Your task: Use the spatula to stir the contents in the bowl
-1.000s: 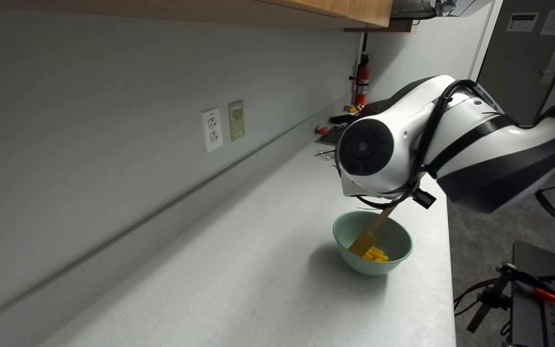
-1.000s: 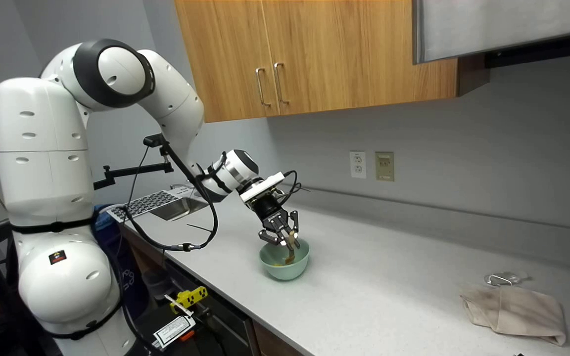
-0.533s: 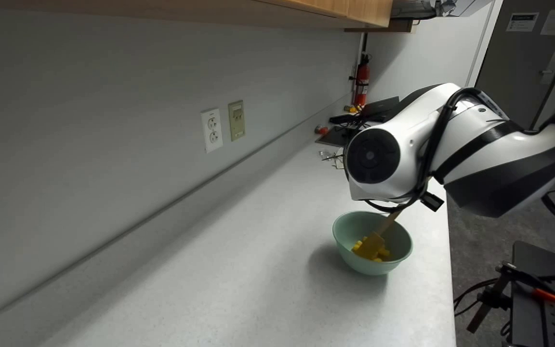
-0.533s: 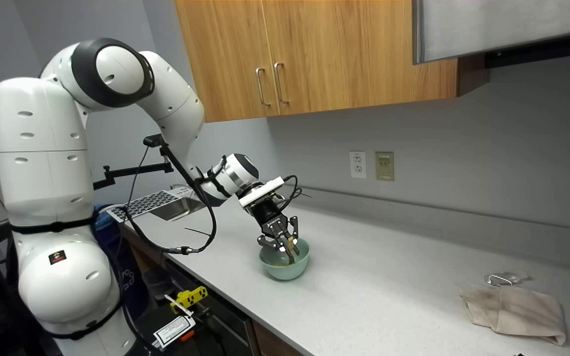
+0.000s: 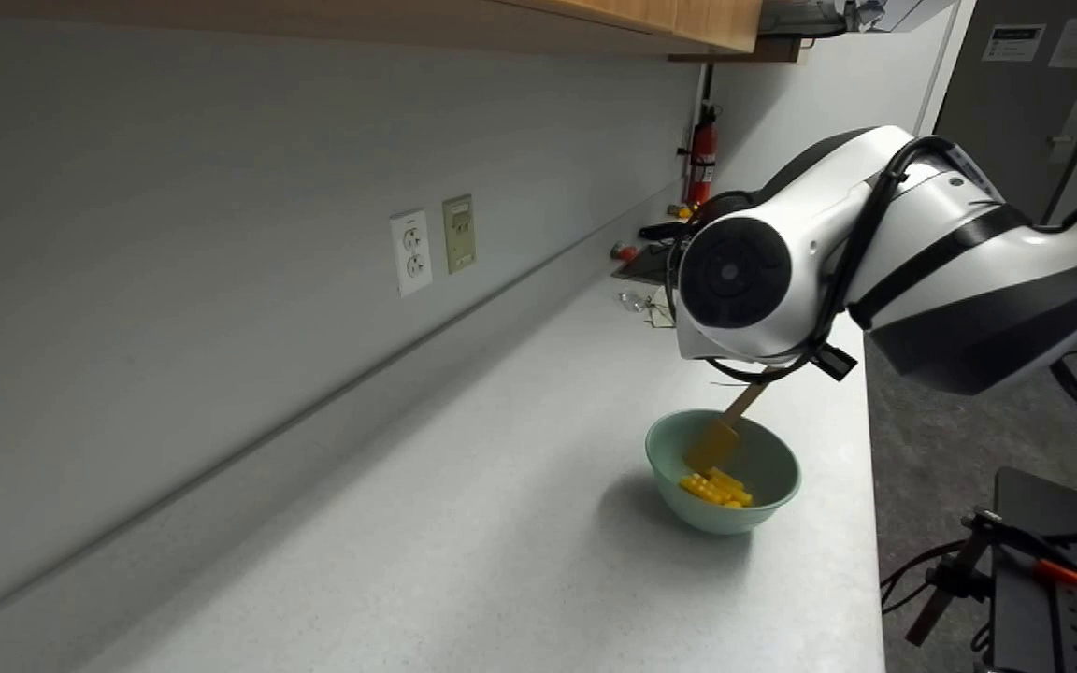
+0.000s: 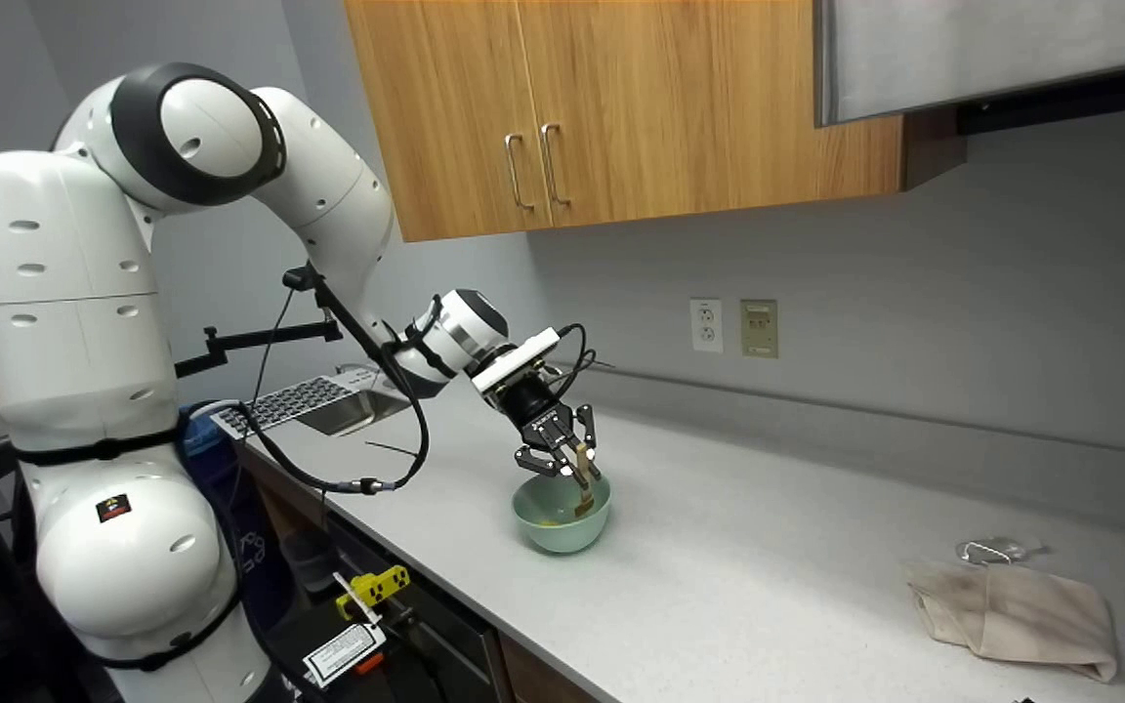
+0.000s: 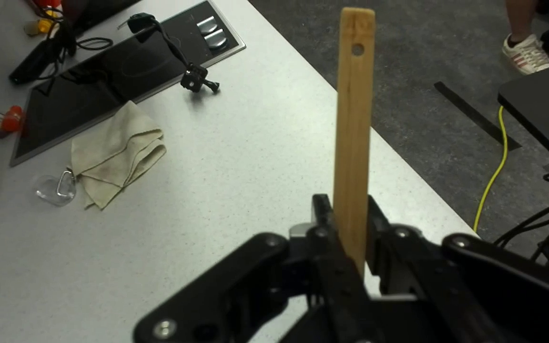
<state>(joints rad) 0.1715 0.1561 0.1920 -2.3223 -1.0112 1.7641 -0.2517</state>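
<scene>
tilted spatula [image 5: 719, 438] with yellowish blade [image 5: 710, 451], wooden handle [image 7: 353, 128] gripped between fingers [image 7: 322, 209], yellow chunks [image 5: 724, 489] in mint-green bowl [image 5: 724, 522]

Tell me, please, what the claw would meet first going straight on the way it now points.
Probably the countertop, which shows past the claw in the wrist view; depth is unclear, so the bowl might come first.

Wrist view: beige cloth [image 7: 117, 152], left; black cooktop [image 7: 134, 78], upper left. In an exterior view: wooden cabinet [image 6: 670, 107], top centre; white outlet [image 6: 706, 325], right of centre
</scene>
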